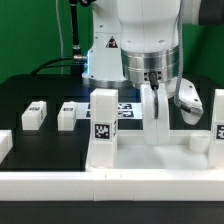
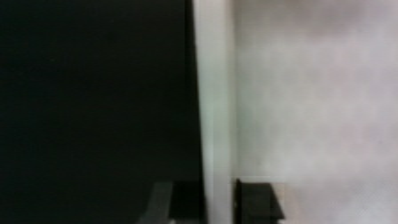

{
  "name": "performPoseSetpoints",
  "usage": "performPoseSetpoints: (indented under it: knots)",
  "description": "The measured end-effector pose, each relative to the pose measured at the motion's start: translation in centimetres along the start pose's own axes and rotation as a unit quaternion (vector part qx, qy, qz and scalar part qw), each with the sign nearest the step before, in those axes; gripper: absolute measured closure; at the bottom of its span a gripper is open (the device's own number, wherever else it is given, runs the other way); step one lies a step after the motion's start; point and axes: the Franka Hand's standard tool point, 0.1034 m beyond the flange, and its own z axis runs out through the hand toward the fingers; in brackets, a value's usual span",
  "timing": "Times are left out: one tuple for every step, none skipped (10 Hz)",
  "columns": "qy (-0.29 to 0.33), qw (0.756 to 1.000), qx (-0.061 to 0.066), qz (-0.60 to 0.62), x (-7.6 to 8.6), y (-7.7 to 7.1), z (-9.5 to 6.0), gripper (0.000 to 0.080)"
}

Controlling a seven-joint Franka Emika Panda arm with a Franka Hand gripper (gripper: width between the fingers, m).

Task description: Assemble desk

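The white desk top (image 1: 150,152) lies on the black table near the front. One tagged white leg (image 1: 103,128) stands upright at its corner on the exterior view's left. Another leg (image 1: 218,115) stands at the right edge. Two loose tagged legs (image 1: 33,115) (image 1: 67,114) lie on the table at the left. My gripper (image 1: 152,122) points straight down onto the top's far rim. In the wrist view the white rim (image 2: 214,90) runs between my fingers (image 2: 260,202), and the gripper (image 2: 215,190) is closed on it.
The long white rail (image 1: 100,185) runs along the front edge. The marker board (image 1: 127,108) lies flat behind the standing leg. A short white stub (image 1: 197,141) stands on the desk top at the right. The robot's base (image 1: 105,50) rises behind.
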Motion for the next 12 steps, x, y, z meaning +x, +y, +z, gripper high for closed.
performPoseSetpoints:
  knots:
    - [0.000, 1.000, 0.000, -0.002, 0.0, 0.0, 0.0, 0.0724]
    - [0.000, 1.000, 0.000, -0.003, 0.0, 0.0, 0.0, 0.0724]
    - [0.000, 1.000, 0.000, -0.003, 0.0, 0.0, 0.0, 0.0724]
    - [0.000, 1.000, 0.000, -0.003, 0.0, 0.0, 0.0, 0.0724]
    - [0.000, 1.000, 0.000, -0.003, 0.0, 0.0, 0.0, 0.0724]
    - [0.000, 1.000, 0.000, -0.003, 0.0, 0.0, 0.0, 0.0724]
    - [0.000, 1.000, 0.000, -0.004, 0.0, 0.0, 0.0, 0.0724]
    - [0.001, 1.000, 0.002, -0.027, 0.1, 0.0, -0.1, 0.0724]
    - [0.003, 0.996, 0.007, -0.084, 0.6, 0.7, -0.3, 0.0724]
    - [0.003, 0.992, 0.006, -0.126, 1.6, 1.3, -0.5, 0.0724]
    - [0.005, 0.986, 0.004, -0.164, 2.5, 1.8, -0.7, 0.0724]
    - [0.009, 0.978, 0.001, -0.208, 3.3, 2.2, -0.9, 0.0724]
